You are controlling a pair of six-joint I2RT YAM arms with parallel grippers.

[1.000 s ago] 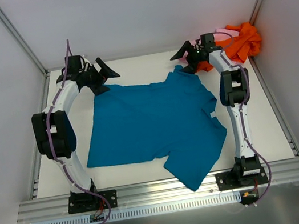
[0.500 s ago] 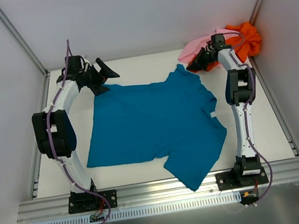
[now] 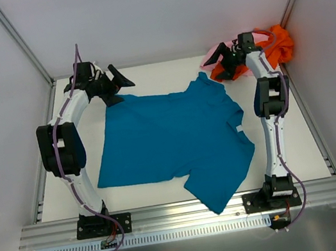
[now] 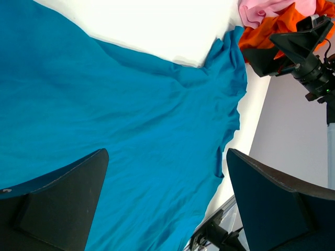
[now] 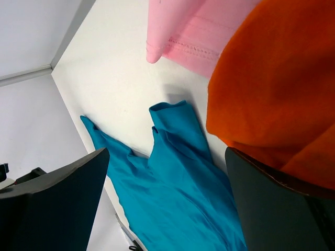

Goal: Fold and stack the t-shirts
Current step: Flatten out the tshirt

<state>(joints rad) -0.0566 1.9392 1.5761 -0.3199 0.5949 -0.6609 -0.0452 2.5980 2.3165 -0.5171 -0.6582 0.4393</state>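
Note:
The teal-blue t-shirt (image 3: pixel 171 141) lies spread flat on the white table, one sleeve hanging toward the front edge. It fills the left wrist view (image 4: pixel 120 136) and shows in the right wrist view (image 5: pixel 183 209). The orange t-shirt (image 3: pixel 274 45) lies crumpled in the far right corner with the pale pink t-shirt (image 3: pixel 214 54) beside it; both show in the right wrist view, orange (image 5: pixel 277 89) and pink (image 5: pixel 188 31). My left gripper (image 3: pixel 113 82) is open and empty above the teal shirt's far left corner. My right gripper (image 3: pixel 222 64) is open and empty at the pile's left edge.
The white table (image 3: pixel 165 74) is bounded by grey walls at left, back and right. A metal rail (image 3: pixel 184 217) runs along the front edge by the arm bases.
My right gripper has swung right from the teal shirt's far sleeve to the pile and opened wide again. The pink shirt showed more, then less. The left arm has not moved.

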